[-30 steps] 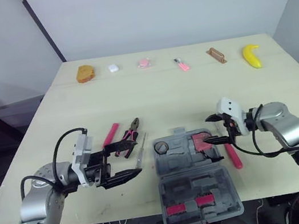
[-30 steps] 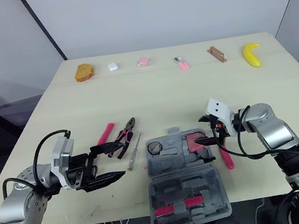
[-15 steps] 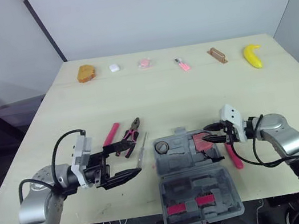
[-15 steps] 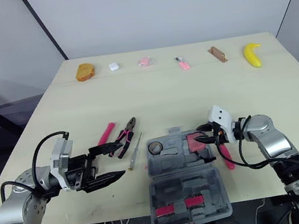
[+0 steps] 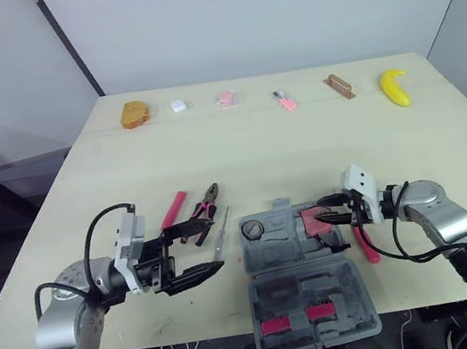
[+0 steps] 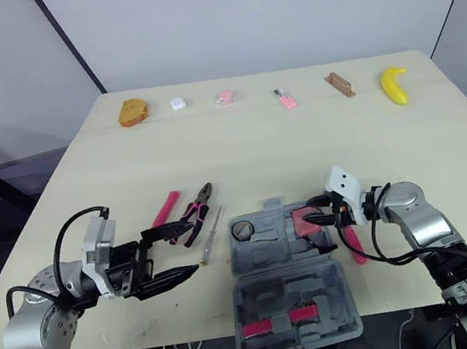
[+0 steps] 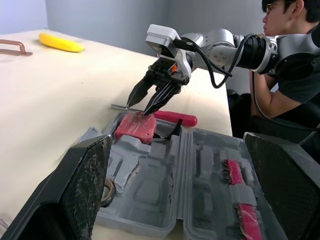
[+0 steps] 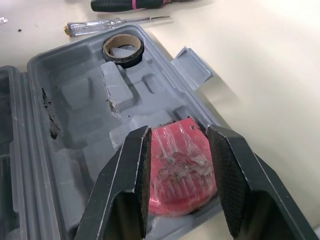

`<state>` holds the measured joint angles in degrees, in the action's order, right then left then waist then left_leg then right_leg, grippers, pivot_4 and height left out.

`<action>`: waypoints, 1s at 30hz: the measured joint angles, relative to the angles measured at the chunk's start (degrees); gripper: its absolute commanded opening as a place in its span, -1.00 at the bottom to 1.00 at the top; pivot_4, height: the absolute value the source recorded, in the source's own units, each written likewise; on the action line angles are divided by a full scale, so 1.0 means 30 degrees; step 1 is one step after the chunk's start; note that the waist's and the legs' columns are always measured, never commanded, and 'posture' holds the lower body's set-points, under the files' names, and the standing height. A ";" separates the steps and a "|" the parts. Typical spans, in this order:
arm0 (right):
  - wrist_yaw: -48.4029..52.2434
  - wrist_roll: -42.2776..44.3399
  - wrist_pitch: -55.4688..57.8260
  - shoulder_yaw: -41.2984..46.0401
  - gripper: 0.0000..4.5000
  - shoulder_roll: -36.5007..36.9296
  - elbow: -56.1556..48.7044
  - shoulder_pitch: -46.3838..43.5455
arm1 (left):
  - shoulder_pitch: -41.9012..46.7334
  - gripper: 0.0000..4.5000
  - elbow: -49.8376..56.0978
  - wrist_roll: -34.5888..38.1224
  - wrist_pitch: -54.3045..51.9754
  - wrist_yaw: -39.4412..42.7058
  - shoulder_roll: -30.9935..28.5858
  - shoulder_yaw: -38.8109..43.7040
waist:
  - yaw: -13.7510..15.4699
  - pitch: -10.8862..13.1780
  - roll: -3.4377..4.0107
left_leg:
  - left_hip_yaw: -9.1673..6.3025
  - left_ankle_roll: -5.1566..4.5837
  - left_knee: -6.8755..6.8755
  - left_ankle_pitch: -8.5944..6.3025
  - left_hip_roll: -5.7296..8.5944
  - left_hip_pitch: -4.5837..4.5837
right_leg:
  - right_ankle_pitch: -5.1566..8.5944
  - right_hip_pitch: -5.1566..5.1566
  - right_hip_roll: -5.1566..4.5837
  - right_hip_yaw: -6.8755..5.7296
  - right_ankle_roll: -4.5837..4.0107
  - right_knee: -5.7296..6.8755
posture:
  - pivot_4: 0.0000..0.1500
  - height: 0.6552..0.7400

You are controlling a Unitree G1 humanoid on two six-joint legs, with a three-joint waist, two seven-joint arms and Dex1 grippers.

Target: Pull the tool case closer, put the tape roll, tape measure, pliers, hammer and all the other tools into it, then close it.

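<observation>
The grey tool case (image 5: pixel 291 253) lies open near the table's front edge. A tape roll (image 5: pixel 253 228) sits in its far left pocket and the red tape measure (image 5: pixel 316 220) at its far right. My right gripper (image 5: pixel 325 216) is closing, its fingers (image 8: pixel 131 175) straddling the tape measure just above it. The pink-handled screwdriver (image 5: pixel 364 244) lies on the table right of the case, under that arm. My left gripper (image 5: pixel 195 252) is wide open left of the case. Its upper finger reaches the handles of the pliers (image 5: pixel 205 213), with another screwdriver (image 5: pixel 220 236) beside them.
A pink tool (image 5: pixel 173 209) lies left of the pliers. Along the far edge stand bread (image 5: pixel 133 114), a white piece (image 5: pixel 175 107), two pink items (image 5: pixel 225 98), a brown block (image 5: pixel 337 86) and a banana (image 5: pixel 394 87). The case lid (image 5: pixel 311 295) overhangs the front edge. A person (image 7: pixel 295 65) sits behind.
My right arm has dropped lower and its fingers have drawn in over the tape measure, which stays in the case. The left gripper has hardly shifted.
</observation>
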<state>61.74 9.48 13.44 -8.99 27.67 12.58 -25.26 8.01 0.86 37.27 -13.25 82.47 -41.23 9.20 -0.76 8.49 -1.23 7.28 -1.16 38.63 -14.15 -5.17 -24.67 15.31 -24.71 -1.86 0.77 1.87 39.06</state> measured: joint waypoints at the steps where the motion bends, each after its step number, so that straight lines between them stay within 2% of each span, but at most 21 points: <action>1: -0.0010 0.0000 0.0001 0.0000 -0.42 -0.0014 0.0000 0.0000 | 0.0000 1.00 -0.0003 -0.0001 0.0007 0.0000 0.0024 0.0000 | 0.0000 0.0000 0.0000 | 0.0000 0.0000 0.0000 0.0000 0.0000 0.0000 | 0.0000 0.0000 0.0000 0.0000 0.0000 0.0000 | 1.00 1.00; 2: -0.0032 0.0000 0.0000 0.0000 -0.52 -0.0038 0.0000 0.0000 | 0.0000 1.00 -0.0003 -0.0001 0.0012 0.0000 0.0048 -0.0001 | -0.0001 0.0000 0.0000 | -0.0001 0.0000 0.0000 0.0000 0.0000 0.0000 | 0.0000 0.0000 0.0001 0.0000 0.0000 0.0000 | 1.00 1.00; 3: -0.0104 0.0000 0.0000 0.0000 -0.77 -0.0100 -0.0001 0.0001 | 0.0000 1.00 -0.0004 -0.0002 0.0023 0.0000 0.0078 -0.0001 | -0.0002 0.0000 0.0000 | -0.0001 0.0000 0.0000 0.0000 0.0000 0.0001 | 0.0000 0.0000 0.0001 -0.0001 0.0000 0.0001 | 1.00 1.00; 4: -0.0143 0.0000 0.0000 0.0000 -0.85 -0.0153 -0.0001 0.0000 | 0.0000 1.00 -0.0004 -0.0002 0.0028 0.0000 0.0084 -0.0001 | -0.0005 0.0000 0.0000 | -0.0001 0.0000 0.0000 0.0000 0.0000 0.0001 | 0.0000 0.0000 0.0001 0.0000 0.0000 0.0001 | 1.00 1.00; 17: -0.0010 0.0073 0.0051 -0.0012 -0.85 -0.0352 0.0010 0.0011 | -0.0123 1.00 -0.0035 -0.0003 0.0270 -0.0004 0.0104 -0.0001 | 0.0001 0.0000 0.0000 | -0.0001 0.0001 0.0000 0.0001 0.0000 0.0001 | 0.0000 0.0002 0.0000 -0.0001 0.0000 0.0001 | 1.00 1.00; 19: 0.0134 0.0104 0.0054 -0.0012 -0.63 -0.0353 0.0010 0.0010 | -0.0119 1.00 -0.0108 -0.0003 0.0282 -0.0008 0.0104 -0.0001 | 0.0001 0.0000 0.0000 | -0.0001 0.0001 0.0000 0.0000 0.0000 0.0001 | 0.0000 0.0002 0.0000 -0.0001 0.0001 0.0001 | 1.00 1.00; 30: -0.0167 0.0081 -0.0017 -0.0012 -0.63 -0.0568 0.0489 0.0008 | 0.0211 1.00 -0.0519 -0.0041 0.0393 -0.0048 0.0251 -0.0073 | 0.0000 0.0000 0.0000 | -0.0001 0.0001 0.0002 0.0001 0.0000 0.0002 | -0.0001 0.0002 0.0001 -0.0001 0.0001 0.0006 | 1.00 1.00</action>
<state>61.24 9.73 13.39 -9.03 25.97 14.05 -25.23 8.64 -0.70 37.14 -12.07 82.32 -40.48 8.98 -0.76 8.49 -1.23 7.28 -1.15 38.64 -14.14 -5.17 -24.67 15.31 -24.70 -1.86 0.77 1.87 39.08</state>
